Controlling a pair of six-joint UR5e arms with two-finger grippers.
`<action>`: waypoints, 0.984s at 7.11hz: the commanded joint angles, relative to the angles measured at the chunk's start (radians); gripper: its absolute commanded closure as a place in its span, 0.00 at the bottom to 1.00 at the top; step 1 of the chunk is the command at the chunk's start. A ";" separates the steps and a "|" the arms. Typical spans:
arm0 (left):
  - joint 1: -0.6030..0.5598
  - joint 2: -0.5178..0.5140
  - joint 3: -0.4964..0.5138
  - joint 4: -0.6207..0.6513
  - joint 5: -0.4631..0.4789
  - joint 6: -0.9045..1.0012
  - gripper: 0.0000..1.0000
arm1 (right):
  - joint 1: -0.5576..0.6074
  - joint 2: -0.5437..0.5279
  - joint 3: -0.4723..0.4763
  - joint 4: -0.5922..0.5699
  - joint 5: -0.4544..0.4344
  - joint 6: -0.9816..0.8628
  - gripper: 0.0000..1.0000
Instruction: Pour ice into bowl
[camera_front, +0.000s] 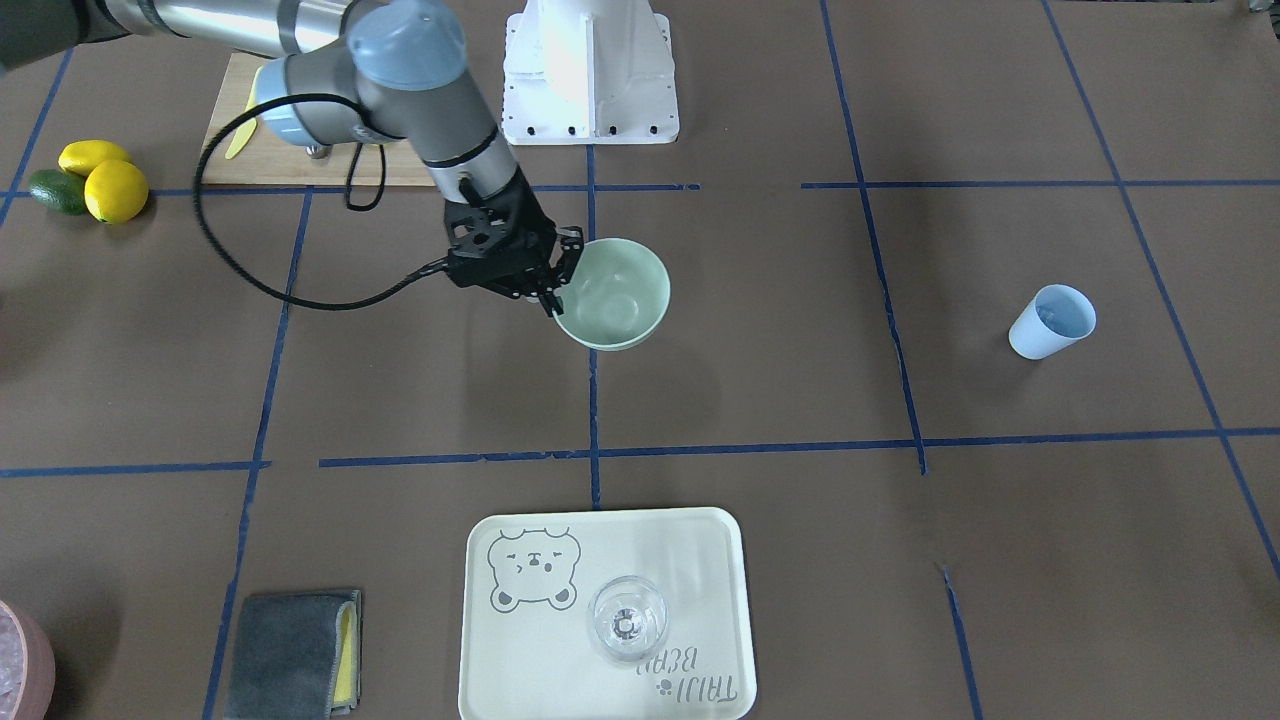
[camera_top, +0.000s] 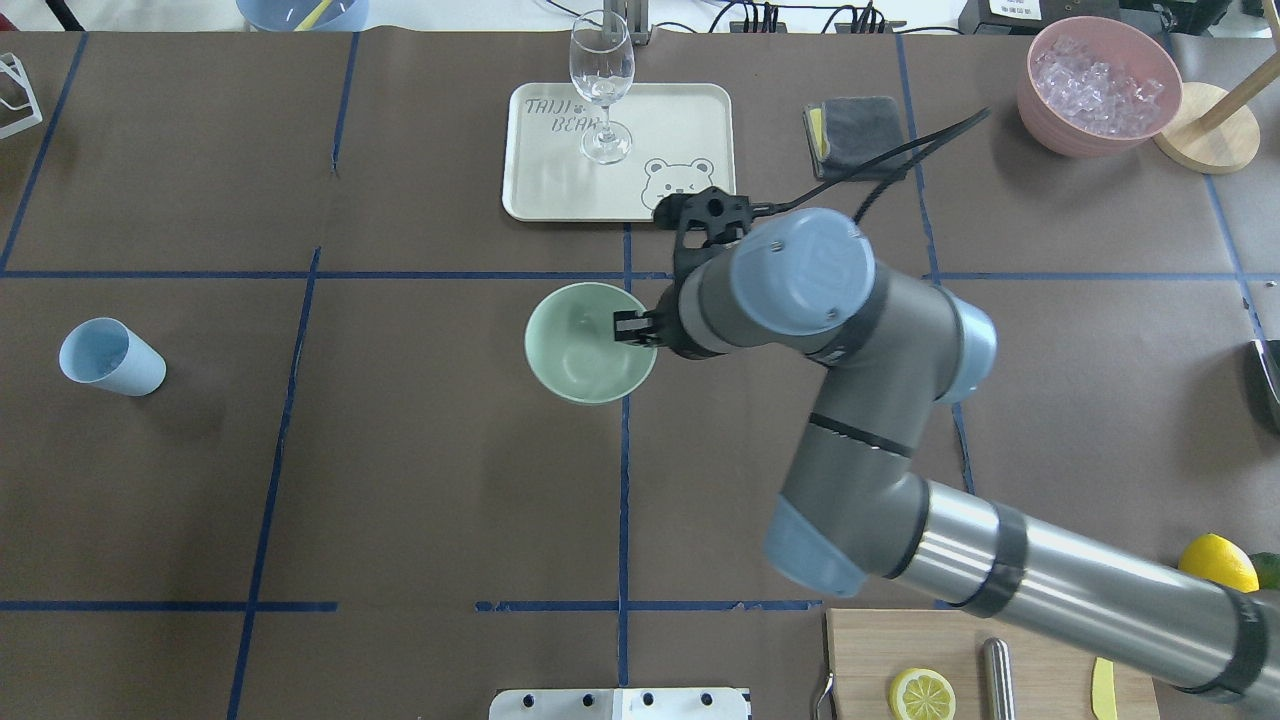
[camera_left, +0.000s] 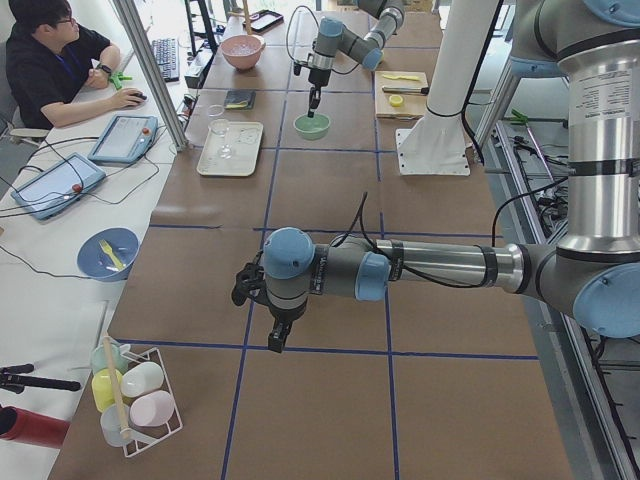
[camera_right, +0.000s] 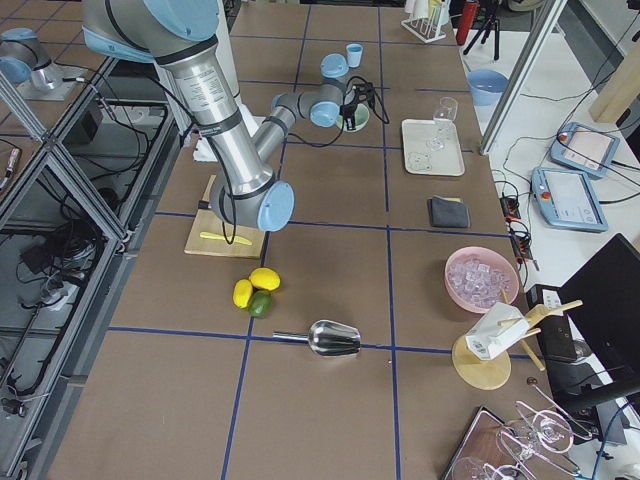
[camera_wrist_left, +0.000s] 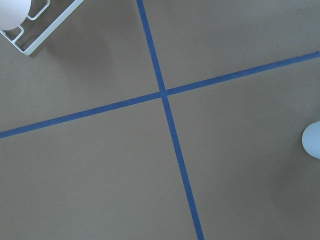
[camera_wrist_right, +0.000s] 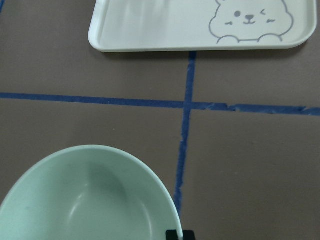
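Overhead exterior: right jaws grip bowl (camera_top: 565, 347)

**Colours around the right pincer**

The right pincer (camera_front: 552, 288) is black; the bowl (camera_front: 620, 300) at its tips is plain mint green. The table (camera_front: 800, 380) below is brown, crossed by blue tape lines. Beyond the pincer is a cream tray (camera_front: 700, 560) with a grey bear outline and lettering. Far to its left is a light blue cup (camera_front: 1050, 322), and far to its right are yellow lemons (camera_front: 116, 191).

Bare bench (camera_top: 400, 450) lay open for me between bowl (camera_top: 580, 365) and blue cup (camera_top: 110, 358); the tray (camera_top: 680, 120) with its glass (camera_top: 602, 80) stood beyond.
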 joint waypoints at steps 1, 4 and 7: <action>0.000 0.000 0.000 -0.001 -0.003 0.001 0.00 | -0.090 0.251 -0.310 -0.025 -0.117 0.069 1.00; 0.000 0.002 0.002 0.000 -0.023 0.000 0.00 | -0.107 0.274 -0.362 -0.022 -0.125 0.066 0.70; 0.000 0.002 0.000 0.000 -0.023 0.000 0.00 | -0.055 0.268 -0.279 -0.034 -0.087 0.058 0.00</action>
